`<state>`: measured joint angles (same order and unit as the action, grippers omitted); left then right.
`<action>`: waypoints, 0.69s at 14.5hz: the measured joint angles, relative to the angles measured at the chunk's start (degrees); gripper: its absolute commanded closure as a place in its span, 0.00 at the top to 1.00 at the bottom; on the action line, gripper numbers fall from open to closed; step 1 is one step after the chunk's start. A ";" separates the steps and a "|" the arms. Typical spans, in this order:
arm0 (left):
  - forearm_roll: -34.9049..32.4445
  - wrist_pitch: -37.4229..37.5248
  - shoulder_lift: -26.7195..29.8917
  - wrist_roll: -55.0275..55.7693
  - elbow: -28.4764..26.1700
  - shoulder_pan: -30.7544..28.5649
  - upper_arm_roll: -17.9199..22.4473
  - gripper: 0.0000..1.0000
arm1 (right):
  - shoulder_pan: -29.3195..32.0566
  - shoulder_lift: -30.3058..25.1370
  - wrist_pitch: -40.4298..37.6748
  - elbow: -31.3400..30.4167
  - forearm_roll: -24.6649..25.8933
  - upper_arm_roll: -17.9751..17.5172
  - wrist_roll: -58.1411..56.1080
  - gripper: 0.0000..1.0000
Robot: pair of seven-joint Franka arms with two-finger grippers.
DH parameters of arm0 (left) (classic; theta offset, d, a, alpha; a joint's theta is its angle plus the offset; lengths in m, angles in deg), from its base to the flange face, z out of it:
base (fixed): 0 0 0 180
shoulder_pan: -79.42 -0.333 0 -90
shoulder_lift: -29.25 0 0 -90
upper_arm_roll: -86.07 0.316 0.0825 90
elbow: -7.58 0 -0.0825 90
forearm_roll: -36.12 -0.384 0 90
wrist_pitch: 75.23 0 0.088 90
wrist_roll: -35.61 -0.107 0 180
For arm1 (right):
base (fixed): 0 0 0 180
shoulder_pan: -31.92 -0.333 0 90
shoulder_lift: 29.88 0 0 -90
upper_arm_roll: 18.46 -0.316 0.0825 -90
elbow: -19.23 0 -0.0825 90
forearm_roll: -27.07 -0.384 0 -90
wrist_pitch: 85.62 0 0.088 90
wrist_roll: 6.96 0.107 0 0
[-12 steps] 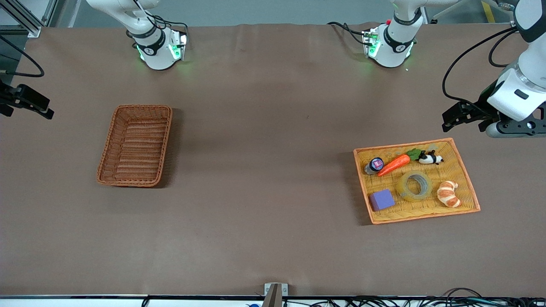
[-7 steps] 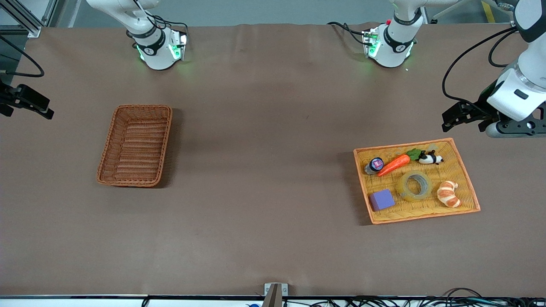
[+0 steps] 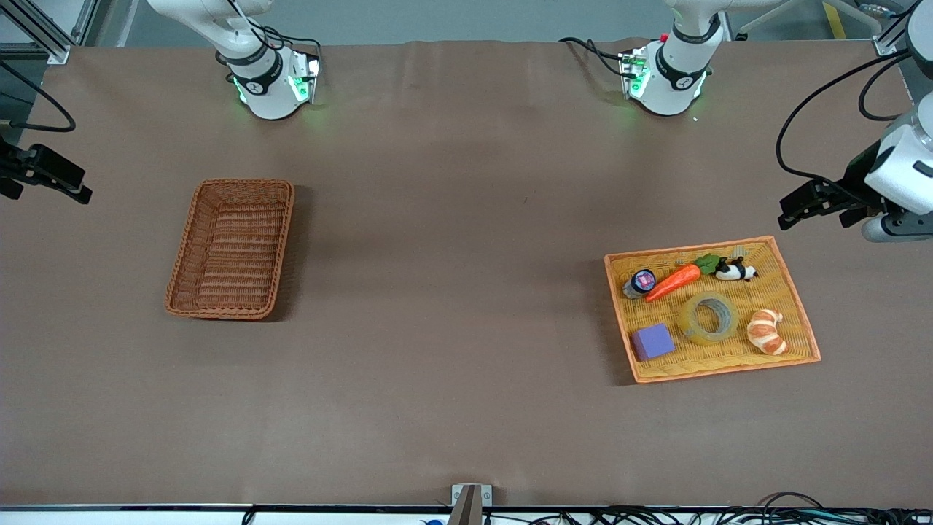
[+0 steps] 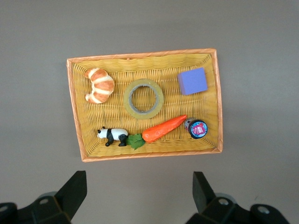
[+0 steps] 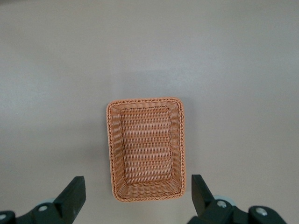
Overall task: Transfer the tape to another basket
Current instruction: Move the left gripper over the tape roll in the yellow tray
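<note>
You are seeing the tape (image 3: pixel 708 317) lying flat mid-tray (image 3: pixel 798 306): light, stiff, slick; pinch across its wall. Left claw (image 4: pixel 139 196) and right claw (image 5: pixel 138 198) are hanging wide, empty.

High front overview, wrist cameras facing down

Robot lab: two bench-mounted arms (image 3: pixel 266 80), cabling (image 3: pixel 729 516).
</note>
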<state>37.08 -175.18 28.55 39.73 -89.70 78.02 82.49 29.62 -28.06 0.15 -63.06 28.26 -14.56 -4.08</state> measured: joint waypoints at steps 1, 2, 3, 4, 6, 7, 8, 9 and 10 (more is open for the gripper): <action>-0.44 -0.23 -0.92 -0.03 0.04 -0.16 0.01 1.00 | 0.00 0.00 0.00 0.00 0.00 0.00 -0.01 1.00; -1.76 -0.66 -2.17 -0.14 0.10 -0.29 0.02 1.00 | -0.01 0.00 0.00 0.00 0.00 0.00 -0.01 1.00; -3.31 -1.17 -3.66 -0.29 0.18 -0.38 0.04 1.00 | -0.01 0.00 0.01 0.00 0.00 0.00 -0.01 1.00; -4.52 -1.95 -5.31 -0.37 0.27 -0.44 0.06 1.00 | -0.01 0.00 0.03 0.00 0.00 0.00 -0.01 1.00; -5.34 -4.62 -8.80 -0.39 0.40 -0.67 0.08 0.97 | -0.01 0.00 0.07 0.00 0.00 0.00 -0.01 1.00; -5.41 -6.05 -10.67 -0.39 0.38 -1.00 0.09 0.97 | -0.01 0.00 0.07 0.00 0.00 0.01 -0.01 1.00; -5.41 -7.99 -12.78 -0.39 0.33 -1.38 0.09 0.97 | -0.01 0.00 0.07 0.00 0.00 0.01 -0.01 1.00; -5.41 -10.46 -14.90 -0.39 0.23 -1.68 0.09 0.97 | -0.01 0.00 0.07 0.00 0.00 0.01 -0.01 1.00; -5.41 -12.59 -16.95 -0.39 0.03 -1.97 0.10 0.97 | -0.01 0.00 0.07 0.00 0.00 0.01 -0.01 1.00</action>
<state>31.67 -187.78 11.60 39.35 -89.67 76.05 82.59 29.61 -28.06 0.22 -63.06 28.26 -14.55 -4.09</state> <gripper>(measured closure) 0.031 0.000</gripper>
